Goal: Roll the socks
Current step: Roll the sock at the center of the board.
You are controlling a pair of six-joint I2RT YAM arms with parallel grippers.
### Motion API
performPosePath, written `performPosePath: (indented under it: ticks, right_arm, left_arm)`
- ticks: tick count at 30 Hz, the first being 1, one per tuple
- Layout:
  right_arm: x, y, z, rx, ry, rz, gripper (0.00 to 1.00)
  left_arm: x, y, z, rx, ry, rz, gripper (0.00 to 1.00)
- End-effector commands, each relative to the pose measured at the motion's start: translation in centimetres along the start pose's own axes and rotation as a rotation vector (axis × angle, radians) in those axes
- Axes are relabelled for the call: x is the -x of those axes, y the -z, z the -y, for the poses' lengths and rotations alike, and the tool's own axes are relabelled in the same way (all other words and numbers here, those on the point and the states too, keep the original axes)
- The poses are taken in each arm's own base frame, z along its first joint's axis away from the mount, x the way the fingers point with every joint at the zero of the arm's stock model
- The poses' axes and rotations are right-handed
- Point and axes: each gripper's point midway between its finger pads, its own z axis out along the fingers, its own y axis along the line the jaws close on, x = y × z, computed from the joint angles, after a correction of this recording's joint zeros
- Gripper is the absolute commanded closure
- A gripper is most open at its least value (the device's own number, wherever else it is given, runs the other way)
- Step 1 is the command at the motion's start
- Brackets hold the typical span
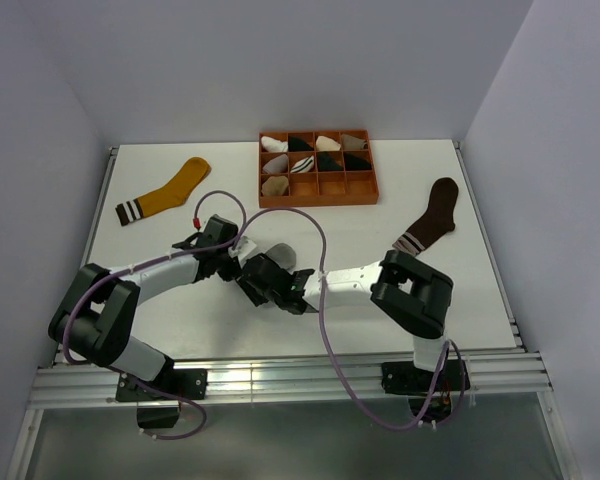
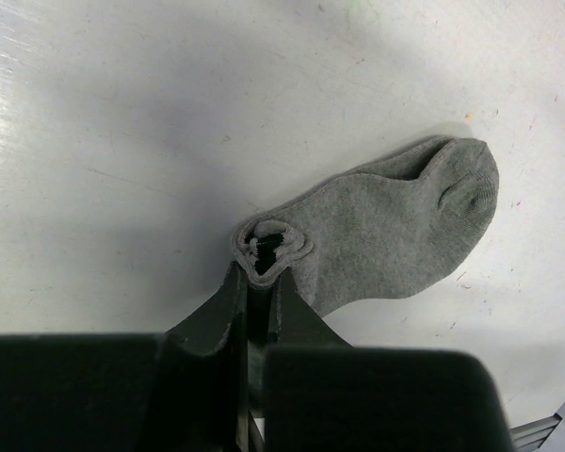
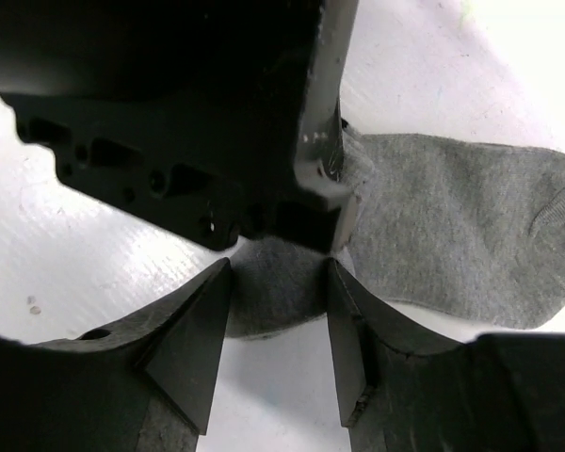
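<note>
While in left pincer (image 2: 259, 275), grey sock (image 2: 395, 226).

A white table (image 1: 210, 330), evenly lit with only soft shadows, sits boxed in by plain pale grey-lavender walls, a far wall (image 1: 280, 60), a left wall (image 1: 30, 150) and a right wall (image 1: 560, 150), with a glinting aluminium rail (image 1: 280, 380) along its near edge.
</note>
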Motion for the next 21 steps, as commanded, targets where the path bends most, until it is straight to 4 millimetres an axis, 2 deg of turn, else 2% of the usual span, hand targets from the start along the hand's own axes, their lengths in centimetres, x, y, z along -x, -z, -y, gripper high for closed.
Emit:
performPosePath:
  ticks: [1,6,10,13,14,15,16,17,18,19,21]
  right_arm:
    - [-2.4,-1.3,1.3,-0.066,0.025,-0.081,0.47]
    - [-5.4,-2.0,1.4,-0.076,0.051,-0.195,0.46]
    - [-8.7,-2.7,1.9,-0.101,0.081,-0.303,0.49]
    - [-10.0,-2.7,2.1,-0.099,0.087,-0.343,0.62]
    - [-10.3,-2.7,2.1,-0.086,0.083,-0.356,0.75]
    - [-10.4,-2.5,1.7,-0.054,0.073,-0.365,0.80]
    - [-10.3,-2.5,2.1,-0.036,0.052,-0.370,0.84]
    - [-10.3,-2.5,2.1,-0.015,0.034,-0.376,0.94]
    - [-10.4,-2.0,1.5,0.053,0.003,-0.387,0.97]
    - [-10.1,-2.0,2.5,0.067,-0.035,-0.390,0.99]
    - [-9.8,-1.4,2.8,0.113,-0.076,-0.391,1.00]
  left_arm:
    - [-2.1,-0.6,-2.7,0.100,-0.049,-0.077,1.00]
    - [-2.2,-0.6,-2.5,0.090,-0.051,-0.082,1.00]
    - [-2.2,-0.8,-2.6,0.085,-0.052,-0.079,1.00]
    - [-2.5,-0.8,-2.3,0.067,-0.052,-0.095,1.00]
    - [-2.4,-0.7,-2.0,0.057,-0.052,-0.090,0.99]
    - [-2.3,-0.7,-1.9,0.050,-0.054,-0.088,0.99]
    - [-2.2,-0.5,-1.7,0.044,-0.054,-0.082,0.96]
    - [-1.8,-0.2,-1.3,0.031,-0.055,-0.068,0.93]
    - [-1.5,0.1,-1.1,0.023,-0.057,-0.056,0.89]
    - [-1.3,0.4,-0.9,0.016,-0.056,-0.050,0.80]
    - [-0.1,1.3,-0.4,0.005,-0.053,0.007,0.69]
